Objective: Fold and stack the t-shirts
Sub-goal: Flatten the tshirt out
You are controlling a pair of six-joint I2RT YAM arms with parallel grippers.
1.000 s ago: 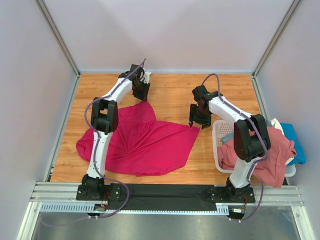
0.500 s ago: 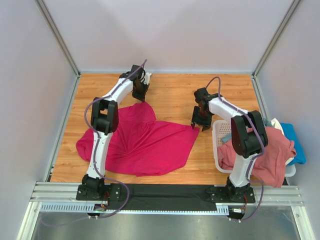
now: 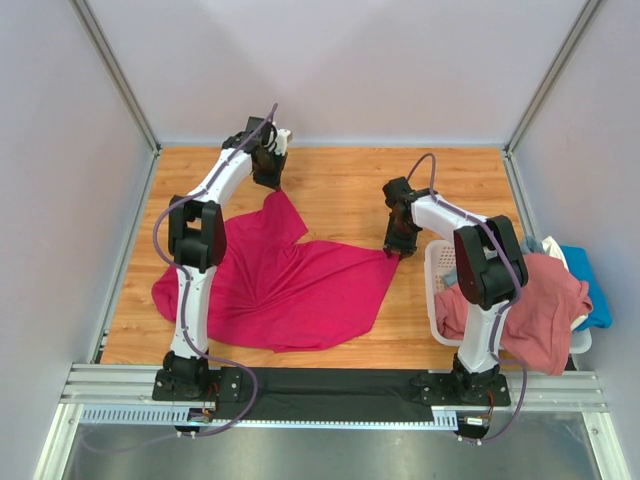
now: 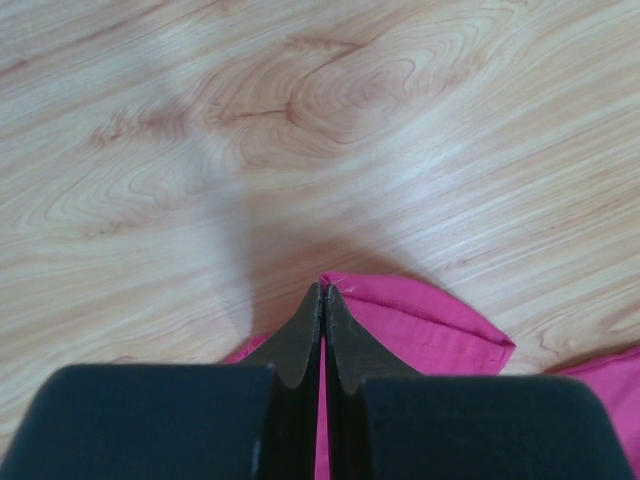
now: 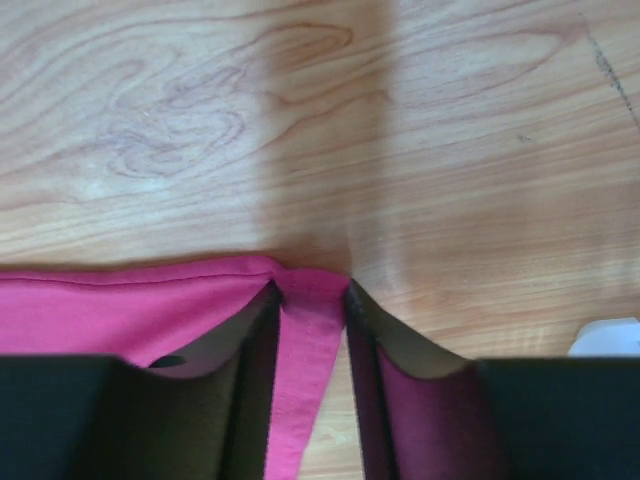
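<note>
A magenta-red t-shirt lies spread and creased on the wooden table. My left gripper is at the shirt's far tip; in the left wrist view my left gripper is shut on the magenta cloth. My right gripper sits at the shirt's right corner. In the right wrist view my right gripper has its jaws apart, low on the table, with the shirt's hem lying between them. A dusty pink shirt, a blue one and a whitish one are heaped at the right.
A white lattice basket stands at the table's right edge under the heaped shirts; its corner shows in the right wrist view. Frame posts and grey walls close in the table on three sides. A black strip runs along the near edge.
My left gripper moved back and left, drawing the shirt's far tip with it. My right gripper moved left and down to the shirt's right corner.
</note>
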